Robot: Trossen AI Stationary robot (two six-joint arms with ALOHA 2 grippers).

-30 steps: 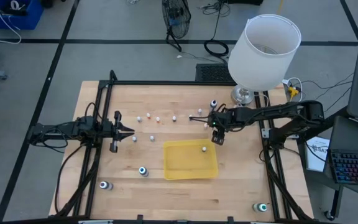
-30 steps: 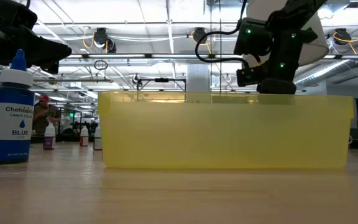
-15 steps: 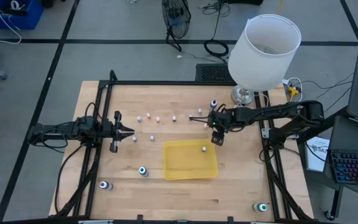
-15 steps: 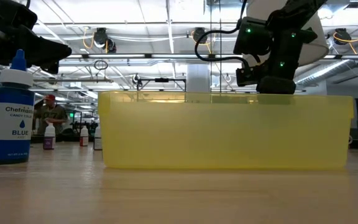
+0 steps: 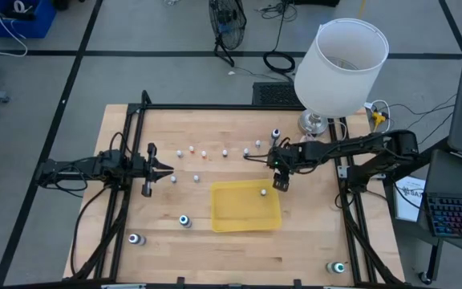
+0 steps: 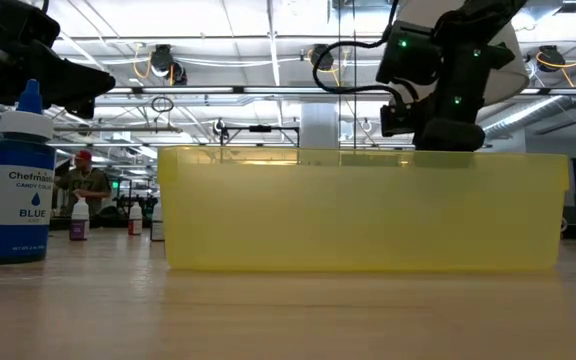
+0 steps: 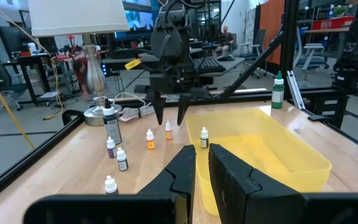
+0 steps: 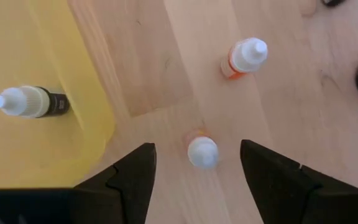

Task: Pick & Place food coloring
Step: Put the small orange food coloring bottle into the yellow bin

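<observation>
A big workshop hall stretches out behind the wooden counter [image 5: 239, 241], ceiling lights glowing in the low view. Starting at the left: the left gripper [image 5: 169, 169] is held high over the counter's left side, fingers [image 7: 185, 171] pressed together, nothing in them. Near the front on that side stand two larger dark bottles with teal-white tops, one [image 5: 134, 239] by the left edge and one [image 5: 184, 220] closer to the tray; the low view reads "BLUE" on one such bottle [image 6: 18, 190]. Moving across, a loose row of tiny dropper bottles [image 5: 204, 152] sits on the counter toward the back, well apart from each other. In the middle lies the yellow tray [image 5: 245, 217], and there's one small bottle [image 5: 263, 193] already inside it, near the back right corner. Just past that corner, the right gripper [image 5: 279, 181] points down, fingers [image 8: 129, 171] spread wide, straddling an orange dropper bottle [image 8: 201, 149] standing on the bare wood beside the tray. Another orange one [image 8: 244, 57] stands near it. Far right, a white-shaded lamp [image 5: 339, 68] stands at the counter's back corner.
</observation>
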